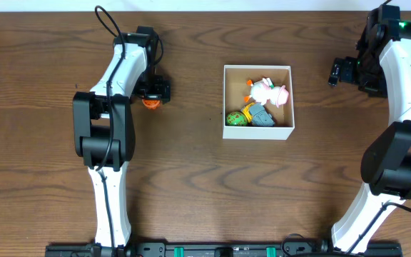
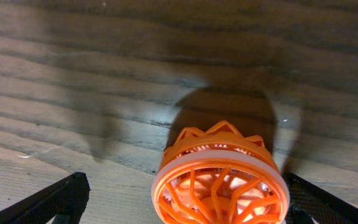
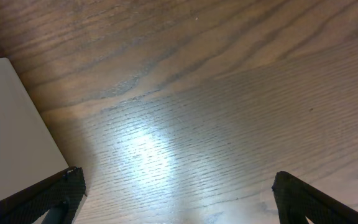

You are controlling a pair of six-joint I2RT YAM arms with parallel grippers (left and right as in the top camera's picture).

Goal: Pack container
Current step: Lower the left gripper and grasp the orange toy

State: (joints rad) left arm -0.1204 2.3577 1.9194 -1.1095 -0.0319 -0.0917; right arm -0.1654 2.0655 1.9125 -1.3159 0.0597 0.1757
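Observation:
The container (image 1: 257, 133), a square white-walled box with a brown inside, stands at the table's middle and holds a pink-and-white toy (image 1: 266, 91), a green ball (image 1: 235, 118) and a grey toy (image 1: 262, 117). An orange wheel-like toy (image 1: 150, 102) lies on the table to its left. My left gripper (image 1: 151, 91) is open and straddles this toy (image 2: 221, 183), with one finger on each side (image 2: 185, 200). My right gripper (image 1: 341, 71) is open and empty (image 3: 179, 186), to the right of the container, whose white wall (image 3: 11, 124) shows at the left of the right wrist view.
The wooden table (image 1: 205, 185) stretches around the container. Both arm bases stand at the front edge, left (image 1: 109, 214) and right (image 1: 362, 214).

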